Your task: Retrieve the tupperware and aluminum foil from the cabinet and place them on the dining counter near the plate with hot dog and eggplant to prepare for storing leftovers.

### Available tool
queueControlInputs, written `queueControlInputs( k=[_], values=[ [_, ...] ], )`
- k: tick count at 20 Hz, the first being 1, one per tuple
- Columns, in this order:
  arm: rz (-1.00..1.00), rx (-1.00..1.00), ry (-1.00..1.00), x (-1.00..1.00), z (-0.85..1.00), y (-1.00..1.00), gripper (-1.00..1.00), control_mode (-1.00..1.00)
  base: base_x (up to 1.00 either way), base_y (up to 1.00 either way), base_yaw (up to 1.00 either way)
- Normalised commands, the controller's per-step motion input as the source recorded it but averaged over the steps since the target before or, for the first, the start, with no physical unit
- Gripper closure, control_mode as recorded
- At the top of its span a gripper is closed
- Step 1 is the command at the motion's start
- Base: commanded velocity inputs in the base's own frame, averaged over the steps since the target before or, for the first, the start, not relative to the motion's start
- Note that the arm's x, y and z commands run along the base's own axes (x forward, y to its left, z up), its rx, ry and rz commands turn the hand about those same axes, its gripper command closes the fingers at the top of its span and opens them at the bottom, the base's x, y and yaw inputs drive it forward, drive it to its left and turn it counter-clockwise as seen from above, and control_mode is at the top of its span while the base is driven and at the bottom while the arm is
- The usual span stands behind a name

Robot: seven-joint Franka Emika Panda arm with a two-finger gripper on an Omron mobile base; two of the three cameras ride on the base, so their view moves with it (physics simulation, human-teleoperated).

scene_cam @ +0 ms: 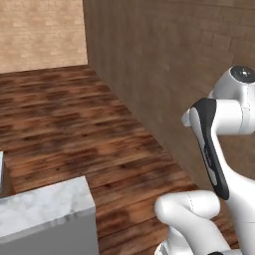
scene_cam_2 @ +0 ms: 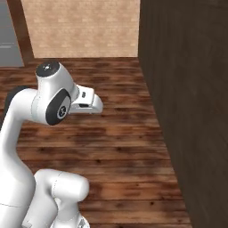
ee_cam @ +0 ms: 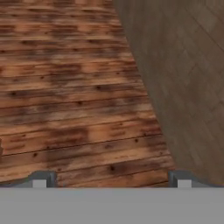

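My gripper is open, its two dark fingertips standing wide apart at the bottom of the hand view with nothing between them. It looks down over bare wooden floor beside a dark brown panelled wall. The arm is folded up high above its base. The tupperware, the aluminum foil, the cabinet and the plate are out of view. A marble-topped corner on a grey base sits at the lower left of the left base view; I cannot tell whether it is the dining counter.
The dark brown wall runs close along the robot's right side. A pale brick wall closes the far end. Open plank floor stretches ahead and to the left. A grey panel stands at the far left.
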Motion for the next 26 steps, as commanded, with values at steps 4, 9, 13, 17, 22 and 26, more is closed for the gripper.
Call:
queueControlInputs(
  k=[4, 9, 13, 17, 22, 26],
  values=[
    [0.0, 0.0, 0.0, 0.0, 0.0, 0.0, -1.0, 1.0, 1.0, 0.0, 0.39],
    [0.0, 0.0, 0.0, 0.0, 0.0, 0.0, -1.0, 1.0, 1.0, 0.0, 0.38],
    [0.0, 0.0, 0.0, 0.0, 0.0, 0.0, -1.0, 1.0, 1.0, 0.0, 0.37],
    [0.0, 0.0, 0.0, 0.0, 0.0, 0.0, -1.0, 1.0, 1.0, 0.0, 0.37],
    [0.0, 0.0, 0.0, 0.0, 0.0, 0.0, -1.0, 1.0, 1.0, 0.0, 0.37],
    [0.0, 0.0, 0.0, 0.0, 0.0, 0.0, -1.0, 1.0, 1.0, 0.0, 0.38]
  ],
)
